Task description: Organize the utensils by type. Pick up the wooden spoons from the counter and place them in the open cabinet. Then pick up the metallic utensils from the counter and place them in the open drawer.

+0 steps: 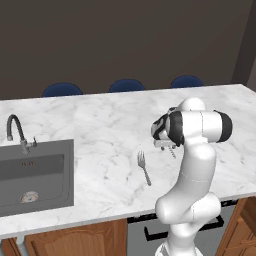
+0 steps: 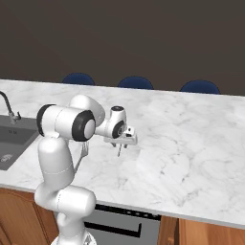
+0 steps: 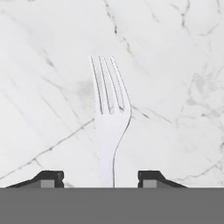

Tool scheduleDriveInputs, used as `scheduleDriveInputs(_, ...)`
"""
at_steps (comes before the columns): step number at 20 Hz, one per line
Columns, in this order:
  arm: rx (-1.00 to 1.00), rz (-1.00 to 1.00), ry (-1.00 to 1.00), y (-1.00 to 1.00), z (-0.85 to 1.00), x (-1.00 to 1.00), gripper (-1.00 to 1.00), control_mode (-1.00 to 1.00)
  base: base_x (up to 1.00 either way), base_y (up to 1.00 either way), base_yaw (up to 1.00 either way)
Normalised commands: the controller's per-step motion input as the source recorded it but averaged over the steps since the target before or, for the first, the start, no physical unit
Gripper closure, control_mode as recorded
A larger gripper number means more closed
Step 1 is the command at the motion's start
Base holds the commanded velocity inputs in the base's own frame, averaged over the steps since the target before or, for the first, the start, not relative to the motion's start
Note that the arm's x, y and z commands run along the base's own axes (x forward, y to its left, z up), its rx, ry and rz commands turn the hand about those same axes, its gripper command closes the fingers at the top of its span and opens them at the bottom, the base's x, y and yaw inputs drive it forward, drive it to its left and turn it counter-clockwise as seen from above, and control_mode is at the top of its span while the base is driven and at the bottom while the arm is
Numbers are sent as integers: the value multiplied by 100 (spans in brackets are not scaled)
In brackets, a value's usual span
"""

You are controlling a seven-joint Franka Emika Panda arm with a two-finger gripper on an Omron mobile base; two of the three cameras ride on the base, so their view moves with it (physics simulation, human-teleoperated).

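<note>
We read the tool (image 3: 99, 175) as poised low over the desk (image 1: 100, 125), fingers apart and straddling the handle of the metal fork (image 3: 108, 118). In the hand view the 2 dark fingertips (image 3: 48, 177) stand well clear of the handle on either side, touching nothing, so nothing is clamped. The fork lies flat on the marble, its 4 tines pointing away from the tool.

From the left base view a second fork (image 1: 144, 167) rests on bare marble between the sink (image 1: 35, 175) and the arm, near the front edge of the desk. In the right base view the tool (image 2: 119, 143) hangs just above the marble, and the second fork (image 2: 82, 154) is partly hidden behind the arm.

Risks, as we judge them:
- The handle is thin and flat on hard stone. If the fingers close too high they may meet over it and grip nothing.
- If they close off-centre, 1 finger may push the handle sideways and spin the fork out of line.
- A grip far back on the handle leaves the heavier tines hanging, so the fork may droop or slip when lifted.
- Pressing down too far could jam the fingertips against the marble.

Writing: none legible. Faint marks sit on the sink wall, too small to read.
</note>
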Motion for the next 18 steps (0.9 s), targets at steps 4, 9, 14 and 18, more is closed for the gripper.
scheduleDriveInputs(4,0,0,0,-8,-5,0,100,-100,0,0,0)
scheduleDriveInputs(9,1,0,0,-8,0,0,100,-100,0,0,0)
scheduleDriveInputs(14,0,1,0,-30,-1,0,100,-100,0,0,0)
scheduleDriveInputs(18,0,8,-1,-7,2,-15,100,-100,0,0,0)
